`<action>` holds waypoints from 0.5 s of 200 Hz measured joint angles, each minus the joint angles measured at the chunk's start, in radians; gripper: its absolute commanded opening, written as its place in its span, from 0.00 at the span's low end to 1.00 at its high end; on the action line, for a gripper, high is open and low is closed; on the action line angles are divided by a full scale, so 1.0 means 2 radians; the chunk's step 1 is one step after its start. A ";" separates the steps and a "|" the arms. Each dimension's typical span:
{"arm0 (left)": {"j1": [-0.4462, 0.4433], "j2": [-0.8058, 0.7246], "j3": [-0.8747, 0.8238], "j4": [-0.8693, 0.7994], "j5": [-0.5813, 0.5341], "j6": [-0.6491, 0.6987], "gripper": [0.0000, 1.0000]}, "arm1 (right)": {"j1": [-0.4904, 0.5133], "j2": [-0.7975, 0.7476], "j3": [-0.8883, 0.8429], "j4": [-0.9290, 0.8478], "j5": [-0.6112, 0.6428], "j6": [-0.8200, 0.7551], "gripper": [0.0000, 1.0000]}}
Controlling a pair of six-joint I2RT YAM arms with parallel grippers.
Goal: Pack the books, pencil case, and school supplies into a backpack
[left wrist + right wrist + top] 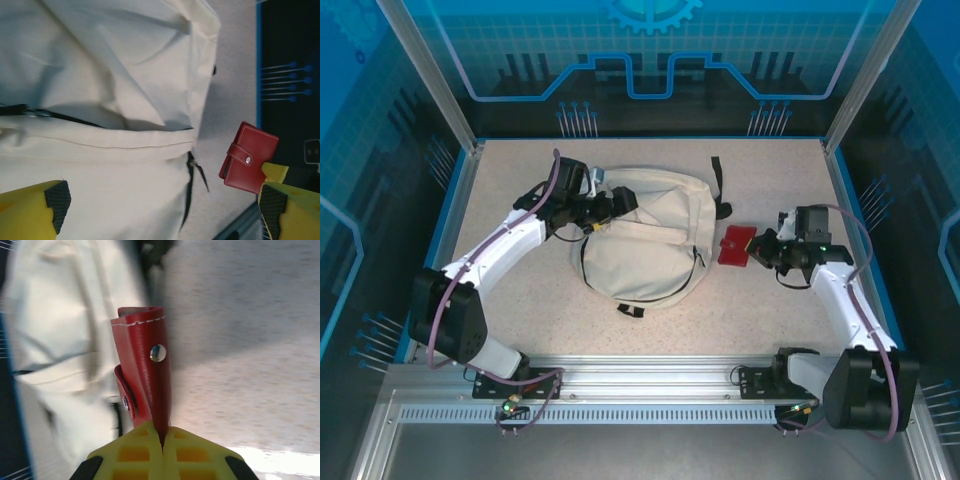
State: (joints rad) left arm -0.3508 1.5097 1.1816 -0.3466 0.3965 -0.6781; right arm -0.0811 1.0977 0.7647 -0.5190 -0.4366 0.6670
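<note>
One item is in hand: the right tool (162, 432) grasps the red case (145, 365) just beside the backpack (640, 250); the left tool (602, 213) hangs released over it. Next, probably, the case must go inside.

Robotics lab cell: aluminium posts (428, 75) and blue gear-print panels (650, 50) wall the speckled table (720, 320) beyond the left pincer (603, 215).
</note>
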 measured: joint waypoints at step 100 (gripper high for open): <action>-0.092 0.067 -0.013 0.216 0.120 -0.138 0.95 | 0.097 0.037 0.000 0.212 -0.142 0.188 0.00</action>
State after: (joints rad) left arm -0.5346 1.6436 1.1564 0.0856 0.6373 -0.9535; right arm 0.1120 1.1721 0.7654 -0.0944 -0.7208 1.0431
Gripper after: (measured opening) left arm 0.968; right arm 0.043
